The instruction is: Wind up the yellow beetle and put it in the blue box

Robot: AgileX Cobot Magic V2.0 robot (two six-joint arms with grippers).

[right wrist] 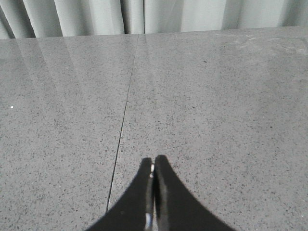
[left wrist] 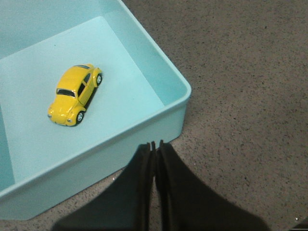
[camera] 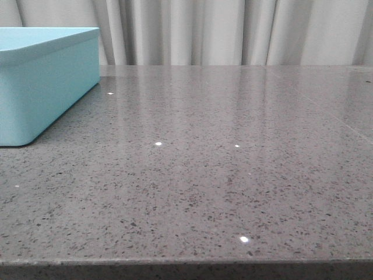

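The yellow beetle (left wrist: 74,95) rests on its wheels on the floor of the blue box (left wrist: 166,82), well apart from the walls. My left gripper (left wrist: 154,144) hangs above the box's outer corner, shut with nothing between its fingers, clear of the toy. In the front view the blue box (camera: 46,81) stands at the far left of the table; the beetle inside it is hidden there, and neither arm shows. My right gripper (right wrist: 153,161) is shut and empty over bare grey stone.
The speckled grey tabletop (camera: 221,163) runs to a front edge (camera: 186,262). A thin seam (right wrist: 122,125) crosses the stone beside the right gripper. Pale curtains (camera: 233,29) hang behind the table.
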